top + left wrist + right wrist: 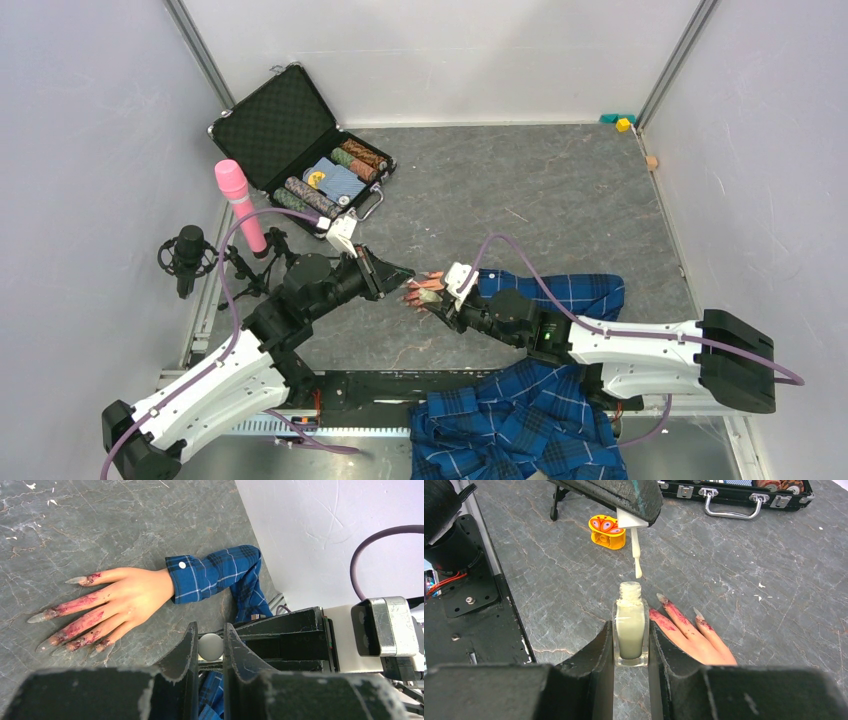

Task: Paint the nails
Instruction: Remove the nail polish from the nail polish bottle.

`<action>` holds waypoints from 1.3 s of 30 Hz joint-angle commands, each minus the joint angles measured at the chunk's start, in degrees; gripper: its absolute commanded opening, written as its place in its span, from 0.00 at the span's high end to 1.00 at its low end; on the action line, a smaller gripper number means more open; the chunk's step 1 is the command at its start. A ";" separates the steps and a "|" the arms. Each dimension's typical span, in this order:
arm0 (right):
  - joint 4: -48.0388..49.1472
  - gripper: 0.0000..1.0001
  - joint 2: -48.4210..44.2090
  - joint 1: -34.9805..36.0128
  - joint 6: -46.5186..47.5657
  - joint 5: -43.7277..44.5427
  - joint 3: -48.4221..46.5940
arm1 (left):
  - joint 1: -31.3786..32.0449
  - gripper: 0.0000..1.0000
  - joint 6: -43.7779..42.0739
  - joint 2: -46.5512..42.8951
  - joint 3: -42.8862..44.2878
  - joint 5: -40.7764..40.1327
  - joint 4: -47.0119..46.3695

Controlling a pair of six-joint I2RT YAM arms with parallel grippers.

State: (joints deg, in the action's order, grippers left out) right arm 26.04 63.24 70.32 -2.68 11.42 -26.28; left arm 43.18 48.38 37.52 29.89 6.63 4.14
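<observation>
Right gripper (630, 632) pinches bottle (630, 617), brush (637, 555) hanging near its rim.

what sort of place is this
Probably a robot lab test cell, not a nail salon: white panel walls box in a grey tabletop, and unrelated props lie about, a poker chip case and a pink microphone.

Left arm (215, 385), right arm (640, 350): white links, black joints, purple cables (395, 529) behind. Left end effector (210, 635) and right end effector (630, 630): scuffed black fingers (180, 655).
</observation>
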 commanded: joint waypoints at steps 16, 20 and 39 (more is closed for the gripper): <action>3.40 1.00 -0.59 -0.36 0.30 -0.10 -3.11 | -0.24 0.98 -1.71 0.03 -0.63 1.54 -3.00; 3.31 1.00 -0.33 -0.36 0.61 0.02 -3.35 | -0.29 0.98 -1.62 0.05 -0.69 1.63 -3.17; 3.00 1.00 0.57 -0.39 1.01 0.03 -4.48 | -0.25 0.98 -1.45 0.25 -1.06 1.89 -3.26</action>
State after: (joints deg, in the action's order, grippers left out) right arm 26.04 63.83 70.22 -2.42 11.42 -27.90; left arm 43.18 48.38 37.63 29.32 7.68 3.84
